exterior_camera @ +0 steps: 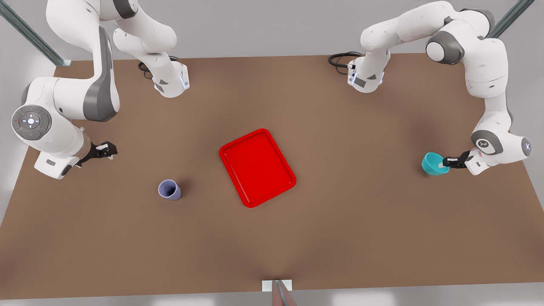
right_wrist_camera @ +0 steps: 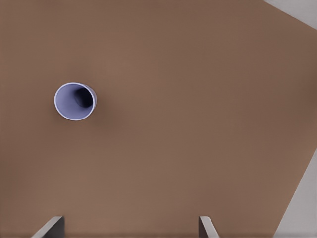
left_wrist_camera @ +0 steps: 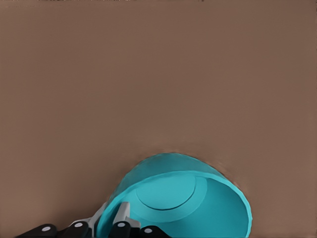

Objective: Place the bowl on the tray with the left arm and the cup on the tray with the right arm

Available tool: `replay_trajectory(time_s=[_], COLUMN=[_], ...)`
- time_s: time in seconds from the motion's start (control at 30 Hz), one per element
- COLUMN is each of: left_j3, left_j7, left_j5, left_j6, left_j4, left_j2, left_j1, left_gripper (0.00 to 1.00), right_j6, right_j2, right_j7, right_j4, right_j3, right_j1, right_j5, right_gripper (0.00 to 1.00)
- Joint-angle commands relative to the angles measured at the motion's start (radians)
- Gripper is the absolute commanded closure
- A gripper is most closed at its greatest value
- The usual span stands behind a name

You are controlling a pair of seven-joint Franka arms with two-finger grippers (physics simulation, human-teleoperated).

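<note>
Teal bowl (exterior_camera: pixel 432 163) tilted — claw-held, lavender cup (exterior_camera: pixel 169 189) upright, red tray (exterior_camera: pixel 257 168) between

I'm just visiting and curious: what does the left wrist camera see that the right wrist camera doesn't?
Left wrist view: the teal bowl, close up, with the left gripper clamped on its rim, one finger inside and one outside. Right wrist view: the lavender cup standing free, beyond the right gripper's open fingertips. Both show the brown table.
</note>
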State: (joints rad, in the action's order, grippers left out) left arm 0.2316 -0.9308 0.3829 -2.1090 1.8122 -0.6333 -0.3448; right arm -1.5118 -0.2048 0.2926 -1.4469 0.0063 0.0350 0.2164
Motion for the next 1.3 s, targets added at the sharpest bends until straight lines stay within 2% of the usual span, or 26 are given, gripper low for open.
replay_trajectory(time_s=[0.0, 0.13, 0.2, 0.3, 0.43, 0.47, 0.53, 0.63, 0.77, 0.83, 1.17, 1.2, 1.23, 1.27], left_j3=[0.000, 0.000, 0.000, -0.001, -0.006, -0.027, -0.095, -0.161, -0.228, -0.225, -0.225, -0.225, -0.225, -0.225], left_j7=[-0.023, 0.366, 0.679, 1.204, 1.723, 1.877, 2.035, 2.186, 2.186, 2.183, 2.170, 2.170, 2.147, 2.147], left_j5=[0.002, -0.002, -0.004, -0.015, -0.006, 0.001, 0.001, -0.004, -0.045, -0.044, -0.062, -0.062, -0.062, -0.061], left_j6=[0.017, 0.188, 0.303, 0.317, 0.314, 0.308, 0.239, 0.132, 0.191, 0.215, 0.155, 0.141, 0.141, 0.141], left_j4=[-0.002, -0.016, -0.138, -0.320, -0.484, -0.574, -0.643, -0.643, -0.617, -0.599, -0.582, -0.582, -0.570, -0.567], left_j2=[0.010, 0.173, 0.187, 0.110, -0.015, -0.083, -0.131, -0.187, -0.213, -0.213, -0.223, -0.224, -0.224, -0.224], left_j1=[0.001, 0.141, 0.294, 0.601, 0.880, 0.929, 0.928, 0.937, 0.943, 1.001, 0.974, 0.974, 0.975, 0.975], left_gripper=[0.79, 0.79, 0.79, 0.79, 0.79, 0.79, 0.79, 0.79, 0.79, 0.79, 0.79, 0.66, 0.00, 0.00], right_j6=[0.001, -0.002, -0.002, -0.005, -0.007, -0.007, -0.007, -0.007, -0.007, -0.007, -0.008, -0.008, -0.008, -0.008], right_j2=[0.001, -0.002, -0.005, -0.005, -0.008, -0.012, -0.012, -0.013, -0.019, -0.021, -0.021, -0.022, -0.024, -0.027], right_j7=[0.005, 0.011, 0.013, 0.013, 0.013, 0.013, 0.010, 0.007, 0.007, 0.007, 0.005, 0.005, 0.005, 0.005], right_j4=[0.000, 0.002, 0.002, 0.003, 0.003, 0.003, 0.005, 0.003, 0.002, 0.002, 0.002, 0.002, 0.002, 0.003], right_j3=[0.000, 0.000, 0.000, 0.000, 0.000, 0.000, 0.000, 0.000, 0.000, 0.000, 0.000, 0.000, 0.000, 0.000], right_j1=[-0.003, -0.009, -0.009, -0.012, -0.014, -0.017, -0.017, -0.015, -0.017, -0.012, -0.012, -0.012, -0.012, -0.014], right_j5=[0.000, 0.000, 0.000, 0.000, 0.000, -0.003, -0.006, -0.005, -0.005, -0.005, -0.005, -0.003, -0.003, -0.003], right_gripper=[0.00, 0.00, 0.00, 0.00, 0.00, 0.00, 0.00, 0.00, 0.00, 0.00, 0.00, 0.00, 0.00, 0.00])
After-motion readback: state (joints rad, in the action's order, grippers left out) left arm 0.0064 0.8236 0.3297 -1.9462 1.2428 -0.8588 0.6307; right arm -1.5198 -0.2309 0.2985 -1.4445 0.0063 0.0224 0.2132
